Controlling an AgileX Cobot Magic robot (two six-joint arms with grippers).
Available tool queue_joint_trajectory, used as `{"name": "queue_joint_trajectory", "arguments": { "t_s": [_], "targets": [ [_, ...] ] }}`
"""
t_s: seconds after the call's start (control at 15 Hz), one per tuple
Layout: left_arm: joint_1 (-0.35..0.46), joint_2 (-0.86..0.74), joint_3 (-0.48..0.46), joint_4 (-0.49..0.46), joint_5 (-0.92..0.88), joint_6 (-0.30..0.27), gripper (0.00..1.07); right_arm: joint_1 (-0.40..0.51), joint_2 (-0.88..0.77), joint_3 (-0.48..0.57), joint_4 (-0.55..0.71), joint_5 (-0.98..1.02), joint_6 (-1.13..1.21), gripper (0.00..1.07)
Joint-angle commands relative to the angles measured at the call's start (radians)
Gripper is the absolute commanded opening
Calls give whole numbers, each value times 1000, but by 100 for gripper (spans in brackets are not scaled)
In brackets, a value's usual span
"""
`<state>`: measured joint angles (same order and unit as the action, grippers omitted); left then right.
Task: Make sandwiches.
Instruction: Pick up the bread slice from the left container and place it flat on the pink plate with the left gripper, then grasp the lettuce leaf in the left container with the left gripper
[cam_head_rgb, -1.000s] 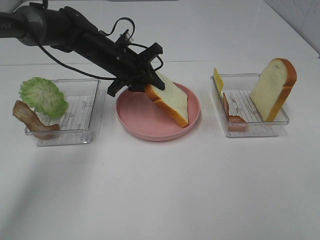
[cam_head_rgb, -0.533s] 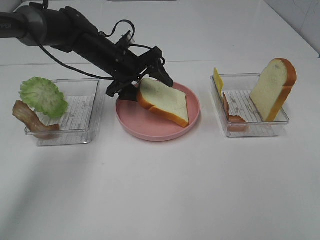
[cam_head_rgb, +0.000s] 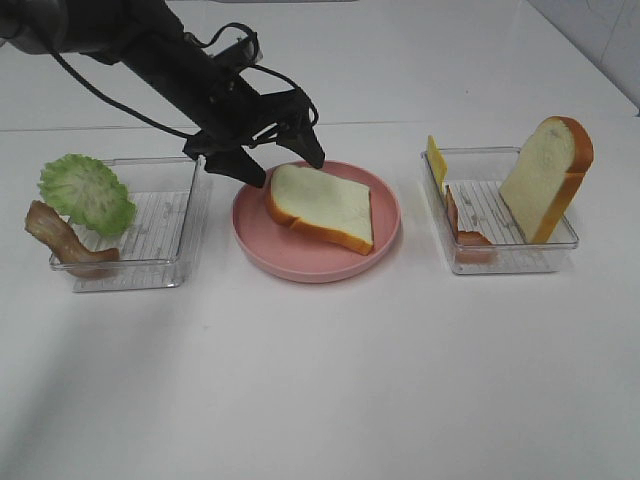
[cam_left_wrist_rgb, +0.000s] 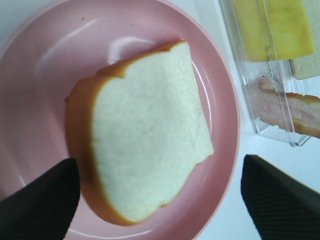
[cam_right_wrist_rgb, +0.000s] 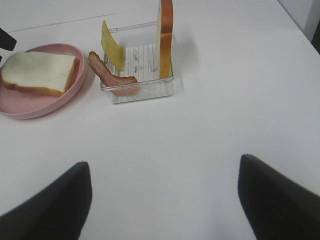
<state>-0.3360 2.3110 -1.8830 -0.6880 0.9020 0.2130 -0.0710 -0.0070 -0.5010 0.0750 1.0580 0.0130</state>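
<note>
Since the toy white bread slice with orange-brown crust (cam_head_rgb: 322, 205) lies flat on the round pink plate (cam_head_rgb: 300, 270), just beneath and slightly ahead of the left gripper (cam_head_rgb: 282, 160), the base layer looks laid. That gripper's black fingers stand wide apart and hold nothing. The slice's long axis runs away from the gripper, towards the plate's far side.

My guess is that a filling comes next, so the relation that counts is where those fillings lie. The ruffled green lettuce leaf (cam_head_rgb: 87, 193) sits to the left gripper's left and lower, propped on the outer rim of a clear plastic tray (cam_head_rgb: 150, 270), with a reddish-brown bacon strip (cam_head_rgb: 60, 240) draped just below it. The left arm is plainly nearer to both.

The right gripper (cam_right_wrist_rgb: 163, 165) hangs above the white worktop (cam_head_rgb: 320, 380), fingers spread and empty. Ahead of it stands a second clear tray (cam_head_rgb: 505, 262) holding an upright bread slice (cam_head_rgb: 545, 178), a yellow cheese slice (cam_head_rgb: 436, 160) and another bacon strip (cam_head_rgb: 465, 230). These fall to the right arm.
</note>
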Motion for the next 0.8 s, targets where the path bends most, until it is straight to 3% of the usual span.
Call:
{"name": "queue_joint_trajectory", "arguments": {
  "t_s": [0.07,0.2,0.27,0.47,0.53,0.8],
  "targets": [
    [-5,-61,-1,102,13,-67,83,-7,-13,3,2,-5,-7,76],
    [-5,-101,-1,202,36,-128,83,-7,-13,3,2,-5,-7,76],
    [-5,-156,-1,326,89,-213,81,-7,-13,3,2,-5,-7,76],
    [-3,-240,-1,533,221,-414,81,-7,-13,3,2,-5,-7,76],
    [-3,-263,-1,592,254,-448,81,-7,-13,3,2,-5,-7,76],
    [18,-307,-1,697,387,-490,80,-7,-13,3,3,-5,-7,76]
  ]
}}
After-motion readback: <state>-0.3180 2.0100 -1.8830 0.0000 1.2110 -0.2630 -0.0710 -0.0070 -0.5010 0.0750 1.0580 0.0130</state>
